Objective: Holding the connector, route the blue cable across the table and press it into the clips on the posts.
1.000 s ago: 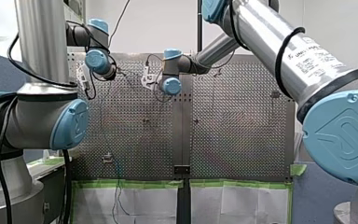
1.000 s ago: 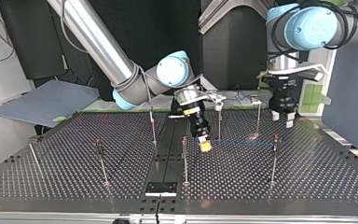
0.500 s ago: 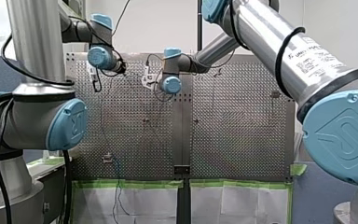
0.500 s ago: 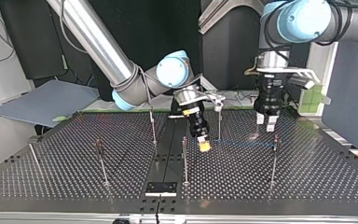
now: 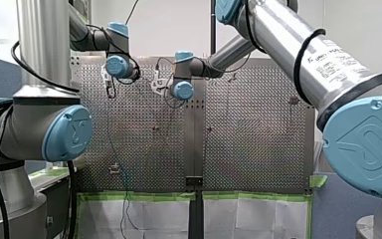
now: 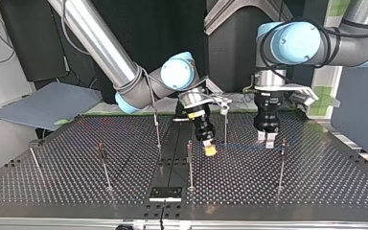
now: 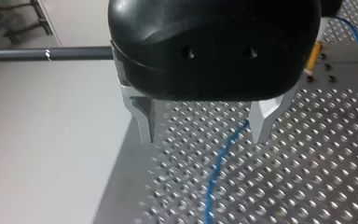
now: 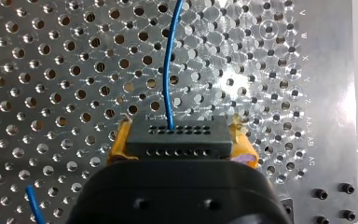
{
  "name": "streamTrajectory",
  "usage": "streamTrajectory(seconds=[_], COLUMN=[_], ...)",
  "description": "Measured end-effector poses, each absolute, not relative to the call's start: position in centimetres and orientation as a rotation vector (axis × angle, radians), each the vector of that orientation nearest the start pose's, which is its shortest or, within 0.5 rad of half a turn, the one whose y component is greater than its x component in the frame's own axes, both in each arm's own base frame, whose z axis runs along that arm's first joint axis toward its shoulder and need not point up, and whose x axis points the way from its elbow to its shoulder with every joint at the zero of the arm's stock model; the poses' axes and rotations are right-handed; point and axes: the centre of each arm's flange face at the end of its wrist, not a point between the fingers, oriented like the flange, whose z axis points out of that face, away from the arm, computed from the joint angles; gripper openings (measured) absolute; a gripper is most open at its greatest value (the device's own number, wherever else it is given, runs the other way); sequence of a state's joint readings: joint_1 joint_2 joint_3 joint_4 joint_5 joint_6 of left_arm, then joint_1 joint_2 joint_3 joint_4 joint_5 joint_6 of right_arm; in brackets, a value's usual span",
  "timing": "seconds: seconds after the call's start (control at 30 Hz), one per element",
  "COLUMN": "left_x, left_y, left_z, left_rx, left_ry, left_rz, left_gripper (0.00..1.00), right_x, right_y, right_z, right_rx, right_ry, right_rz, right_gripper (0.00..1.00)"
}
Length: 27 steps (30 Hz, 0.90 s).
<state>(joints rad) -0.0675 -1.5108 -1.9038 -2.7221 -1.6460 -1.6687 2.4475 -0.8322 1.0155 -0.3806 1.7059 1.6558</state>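
Grips the black connector (image 8: 176, 137) in the clenched jaws of my right gripper (image 6: 211, 150) at the centre of the top view, trails the blue cable (image 8: 168, 70) from it rightward over the counter (image 6: 52, 163), and hangs my left gripper (image 6: 267, 139), jaws released, over that cable.

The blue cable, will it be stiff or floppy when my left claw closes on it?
Probably floppy: the blue cable bends in a soft curve ahead of my open left claw. Likely light too, since it looks thin beside the connector that my right claw grips.
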Motion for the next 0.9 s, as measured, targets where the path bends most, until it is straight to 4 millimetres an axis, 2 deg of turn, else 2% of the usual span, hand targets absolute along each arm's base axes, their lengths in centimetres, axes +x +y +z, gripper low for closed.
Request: streamTrajectory(seconds=[0.27,0.47,0.9], left_x=[46.9,47.8,51.2], left_y=[-15.7,-15.8,-16.2], left_z=[37.9,38.3,38.7], left_rx=[-0.095,-0.096,-0.105], left_ry=[1.436,1.397,1.378], left_rz=[-0.052,-0.057,-0.052], left_gripper=[1.0,1.0,1.0], right_x=[68.0,67.7,67.3], right_y=[-41.5,-42.1,-42.7], right_z=[32.6,32.6,32.5], right_rx=[1.521,1.518,1.514], right_ry=[-0.781,-0.783,-0.784], right_rz=[1.941,1.935,1.927], right_gripper=[0.0,0.0,0.0])
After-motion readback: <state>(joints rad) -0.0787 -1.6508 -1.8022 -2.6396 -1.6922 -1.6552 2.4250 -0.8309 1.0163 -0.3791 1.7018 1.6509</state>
